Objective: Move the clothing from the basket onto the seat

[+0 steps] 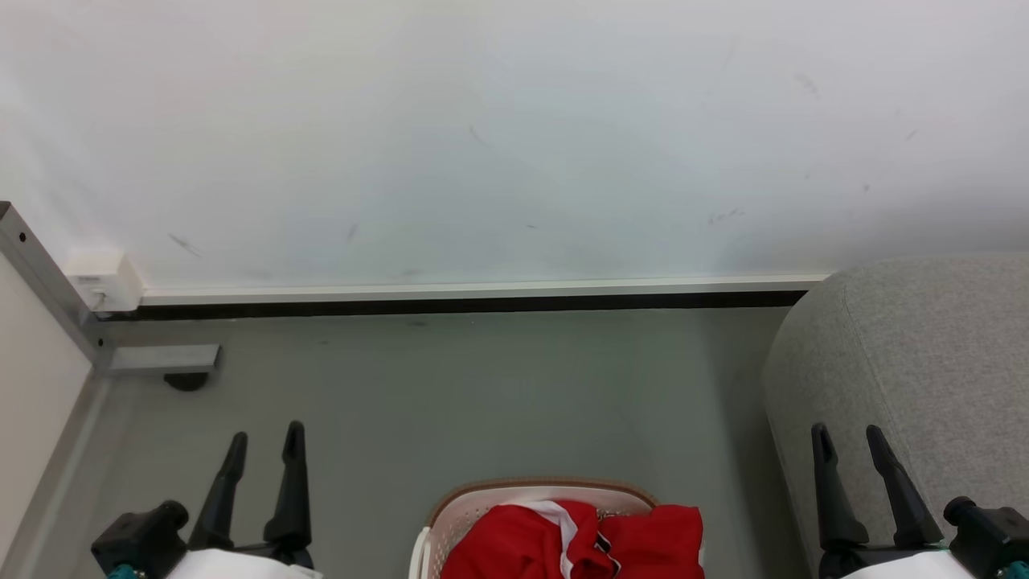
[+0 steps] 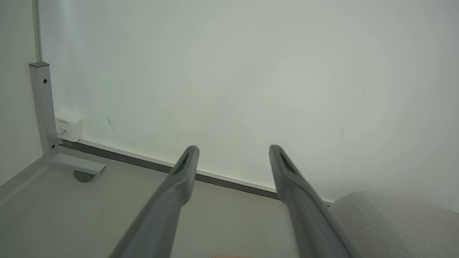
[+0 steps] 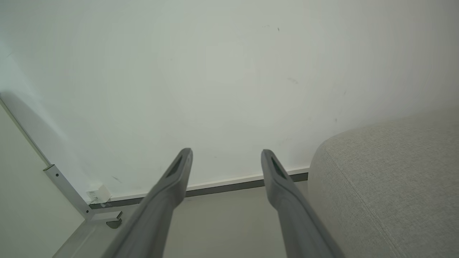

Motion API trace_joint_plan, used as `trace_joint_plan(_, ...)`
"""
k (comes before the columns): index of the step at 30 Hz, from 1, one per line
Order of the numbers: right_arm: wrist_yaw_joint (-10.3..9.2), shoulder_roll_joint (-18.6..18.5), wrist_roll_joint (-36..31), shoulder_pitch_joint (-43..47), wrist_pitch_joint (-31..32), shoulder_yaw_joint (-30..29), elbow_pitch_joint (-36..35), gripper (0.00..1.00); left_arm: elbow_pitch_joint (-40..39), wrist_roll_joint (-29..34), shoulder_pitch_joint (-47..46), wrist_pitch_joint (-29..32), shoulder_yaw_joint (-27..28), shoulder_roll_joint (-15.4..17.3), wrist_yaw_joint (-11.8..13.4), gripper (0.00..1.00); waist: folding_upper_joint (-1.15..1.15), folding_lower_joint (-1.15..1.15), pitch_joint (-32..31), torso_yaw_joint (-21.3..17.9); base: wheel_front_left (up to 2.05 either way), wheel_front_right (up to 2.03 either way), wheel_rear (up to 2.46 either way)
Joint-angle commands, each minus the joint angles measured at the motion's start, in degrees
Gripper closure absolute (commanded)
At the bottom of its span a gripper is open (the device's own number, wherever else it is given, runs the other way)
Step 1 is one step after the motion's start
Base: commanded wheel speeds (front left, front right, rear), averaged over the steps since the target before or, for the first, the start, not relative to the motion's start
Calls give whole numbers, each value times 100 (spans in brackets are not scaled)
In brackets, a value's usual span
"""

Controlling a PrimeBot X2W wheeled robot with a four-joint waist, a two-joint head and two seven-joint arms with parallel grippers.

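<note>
Between the left gripper point(image 1: 267, 433) and the right gripper point(image 1: 846, 430), low at the near edge of the head view, the clothing point(image 1: 563, 543) lies heaped in the basket point(image 1: 470, 505). It is red cloth with a white band and a bit of black-and-white trim, and it bulges over the rim on the side toward the right gripper. The basket's tan rim and perforated pale wall show on the side toward the left gripper. Neither gripper touches the basket or the cloth; each stands well apart from it.

The seat point(image 1: 908, 362), grey and rounded, rises just beside and behind the right gripper, and its top is bare. Both grippers hold nothing, their dark fingers spread wide and pointing away from the robot toward the wall point(image 1: 482, 145).

Grey floor point(image 1: 482, 386) stretches ahead of both grippers to a white baseboard point(image 1: 482, 288). Beyond the left gripper, on its outer side, a metal post point(image 1: 48, 273) with a flat foot stands in the corner, with a small white box point(image 1: 104, 281) against the wall beside it.
</note>
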Motion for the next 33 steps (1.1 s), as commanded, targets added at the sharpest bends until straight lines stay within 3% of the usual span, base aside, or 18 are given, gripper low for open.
trace_joint_plan(1,-8,-16,-171,22,-51,-26,-14,0,-37,148,-1,-37,24,1,-27,0,0,0,0,-9,0,0,0)
trace_joint_plan(33,-11,98,-1267,50,-268,-72,68,0,-34,1226,50,-383,2,-47,-90,0,0,0,-16,-171,0,0,0)
